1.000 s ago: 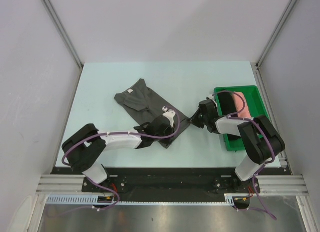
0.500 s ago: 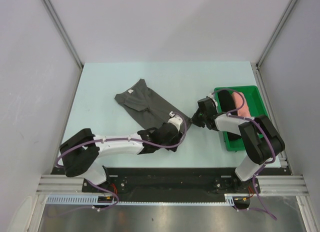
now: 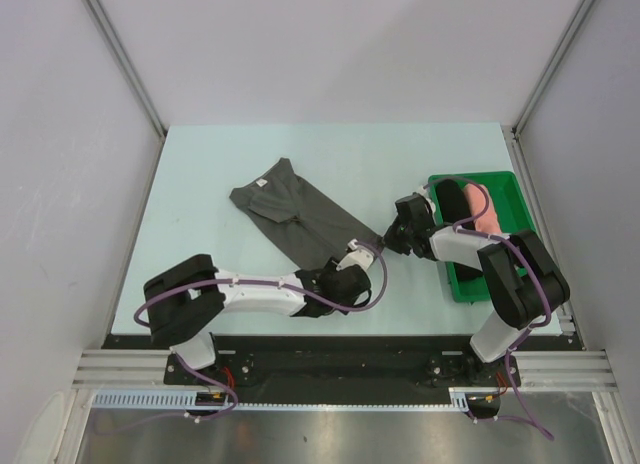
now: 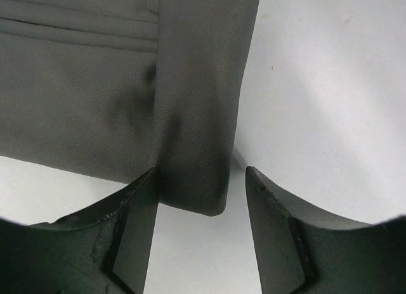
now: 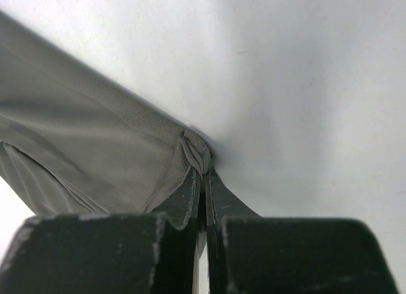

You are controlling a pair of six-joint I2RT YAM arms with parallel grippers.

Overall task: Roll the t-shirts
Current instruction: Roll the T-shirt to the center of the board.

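1. The charcoal-grey t-shirt [image 3: 295, 212] lies flat on the worktop [image 3: 400, 154], folded into a long band. It runs diagonally from the middle of the worktop, left of centre, towards the near edge.
2. Its white neck label [image 3: 259, 183] shows at the far-left end of the band. The near end of the band sits between the two arms.
3. The left end effector [image 3: 358, 254] is low over the near end of the band and is released, with its jaws standing apart.
4. In the left wrist view, the left end effector [image 4: 202, 180] straddles a narrow folded strip of the charcoal-grey t-shirt [image 4: 95, 85]. The strip's edge is against the left-hand one of the fingers [image 4: 133, 205], and bare worktop shows between the strip and the other finger.
5. The right end effector [image 3: 385, 240] is at the right-hand corner of the band's near end, clenched on the cloth.
6. In the right wrist view, the right end effector [image 5: 204, 180] has its jaws together, with a small bunched corner of the charcoal-grey t-shirt [image 5: 82, 148] pinched at the tips.
7. A green tray [image 3: 505, 184] stands against the right edge of the worktop. It holds a black roll [image 3: 452, 206] and a salmon-pink roll [image 3: 484, 212], lying side by side and touching.
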